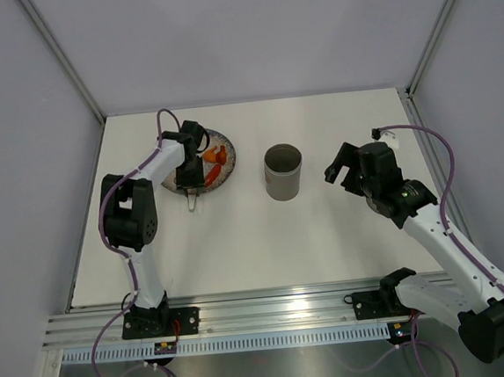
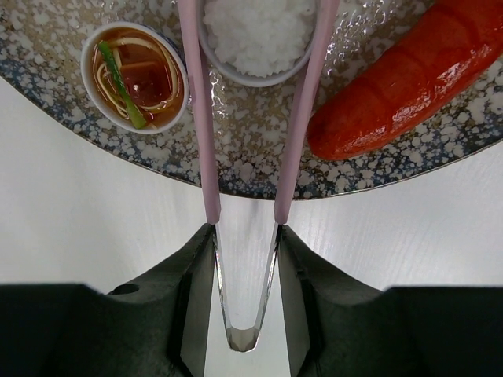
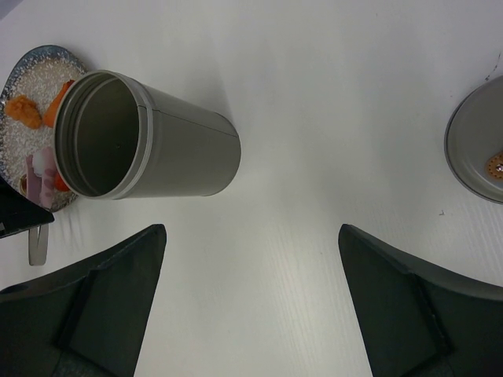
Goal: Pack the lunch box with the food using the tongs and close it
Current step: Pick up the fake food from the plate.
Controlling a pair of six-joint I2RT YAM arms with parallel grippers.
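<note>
ok so the tongs (image 2: 207, 157) sit right between the fingers of the left gripper (image 2: 245, 298); the black pads press on both thin arms just above the joined end, so the jaws are pinching the tongs, not gaping and not fully together; the two arms run out over the plate (image 2: 369, 169) in a narrow V and straddle a little rice bowl (image 2: 259, 35), tips cut off by the top of the wrist view; the food (image 2: 409, 78), a big orange-red piece, lies just outside the right-hand arm, not between the arms; can't tell if it touches the arm; a small noodle bowl (image 2: 134, 75) sits outside the other arm

the right gripper (image 3: 251, 314) has its jaws spread wide with nothing in them, and hovers over the table (image 1: 241, 260); the lunch box (image 1: 283, 171) stands upright and open-topped between the plate and that gripper, apart from both, with bare white table all round it; a flat grey disc (image 3: 475, 145) lies off by itself at the right edge of the right wrist view

the tongs' joined end hangs past the plate's near rim over bare table

looks-wise: tongs pale pink with a clear-ish bend; plate silvery, speckled, bluish at the rim; lunch box a matte grey cylinder with a ring below the mouth; the food glossy, ridged, tapering
</note>
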